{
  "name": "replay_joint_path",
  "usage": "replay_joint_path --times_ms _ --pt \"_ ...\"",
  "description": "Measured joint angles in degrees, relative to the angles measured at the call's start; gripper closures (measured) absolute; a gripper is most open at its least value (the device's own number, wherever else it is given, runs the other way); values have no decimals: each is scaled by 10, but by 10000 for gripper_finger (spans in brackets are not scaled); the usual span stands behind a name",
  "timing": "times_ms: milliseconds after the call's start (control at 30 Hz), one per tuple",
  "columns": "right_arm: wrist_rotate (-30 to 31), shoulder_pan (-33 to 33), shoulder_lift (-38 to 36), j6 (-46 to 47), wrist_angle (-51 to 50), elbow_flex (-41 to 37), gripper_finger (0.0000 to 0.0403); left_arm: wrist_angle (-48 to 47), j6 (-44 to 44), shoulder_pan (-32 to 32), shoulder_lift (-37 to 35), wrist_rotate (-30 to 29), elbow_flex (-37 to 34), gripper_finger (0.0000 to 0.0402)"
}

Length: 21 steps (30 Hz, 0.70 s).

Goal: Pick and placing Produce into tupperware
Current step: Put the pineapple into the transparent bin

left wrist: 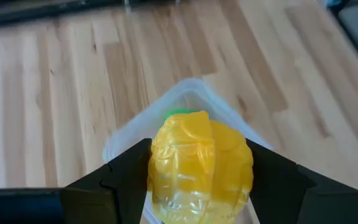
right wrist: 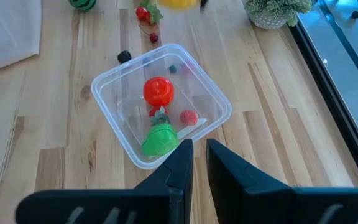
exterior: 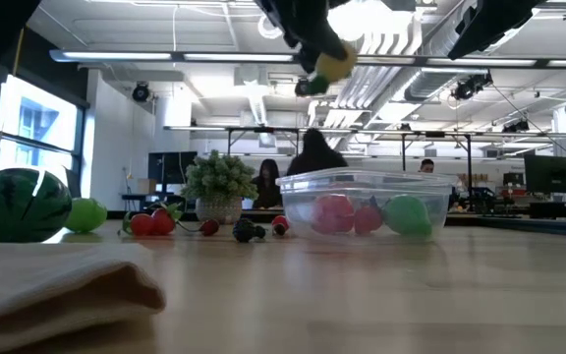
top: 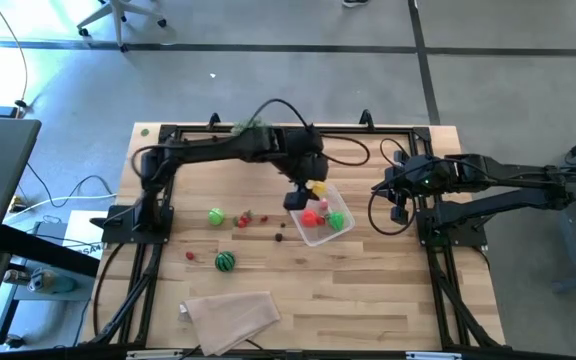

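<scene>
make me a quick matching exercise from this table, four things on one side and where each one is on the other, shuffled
Things:
1. yellow toy
2. red tomato-like toy
3. striped watermelon ball
4. beige cloth

Places:
A. on the bare wood, left of the tupperware in the high view
B. folded at the table's near edge
C. held in the left gripper above the tupperware
D. lying inside the tupperware

Pairs: 1-C, 2-D, 3-A, 4-B
</scene>
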Motion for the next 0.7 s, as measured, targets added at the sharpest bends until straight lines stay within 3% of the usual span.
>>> replay_joint_path --times_ms 333,700 --pt "0 0 0 0 0 0 368 55 30 0 104 -16 -1 181" --pt "0 0 0 0 0 0 368 73 40 0 159 -31 -1 181"
